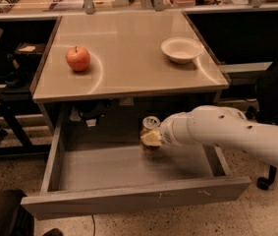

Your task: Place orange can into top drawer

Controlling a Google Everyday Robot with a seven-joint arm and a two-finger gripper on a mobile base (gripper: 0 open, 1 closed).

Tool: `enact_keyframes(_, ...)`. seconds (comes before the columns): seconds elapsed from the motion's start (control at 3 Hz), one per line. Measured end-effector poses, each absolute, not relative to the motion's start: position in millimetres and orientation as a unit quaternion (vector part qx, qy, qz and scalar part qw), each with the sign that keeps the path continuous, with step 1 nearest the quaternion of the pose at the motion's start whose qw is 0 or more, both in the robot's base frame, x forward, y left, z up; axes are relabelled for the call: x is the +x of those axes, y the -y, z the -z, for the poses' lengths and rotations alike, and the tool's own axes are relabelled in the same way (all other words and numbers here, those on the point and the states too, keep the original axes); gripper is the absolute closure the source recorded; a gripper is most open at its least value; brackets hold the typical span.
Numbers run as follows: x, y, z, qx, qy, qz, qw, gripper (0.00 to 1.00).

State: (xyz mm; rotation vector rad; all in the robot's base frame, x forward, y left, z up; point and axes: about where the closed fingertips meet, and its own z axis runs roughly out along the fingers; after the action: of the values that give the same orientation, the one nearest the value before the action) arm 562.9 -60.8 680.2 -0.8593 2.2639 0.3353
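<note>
The orange can (150,124) stands upright with its silver top showing, at the back middle of the open top drawer (128,168), low over the grey floor; I cannot tell if it touches. My gripper (151,138) reaches in from the right on a white arm and is shut on the can's side. The middle of the can is hidden by the gripper.
A red apple (78,58) sits on the beige tabletop (128,53) at the left. A white bowl (181,49) sits at the right. The drawer's front panel (138,198) juts toward me. A chair base (264,181) stands at the right.
</note>
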Motion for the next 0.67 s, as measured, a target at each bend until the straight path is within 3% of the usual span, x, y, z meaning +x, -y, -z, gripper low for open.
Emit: enact_keyframes(0.67, 561.9, 65.7, -670.5, -0.324, -0.873, -0.11, 0.347, 1.0)
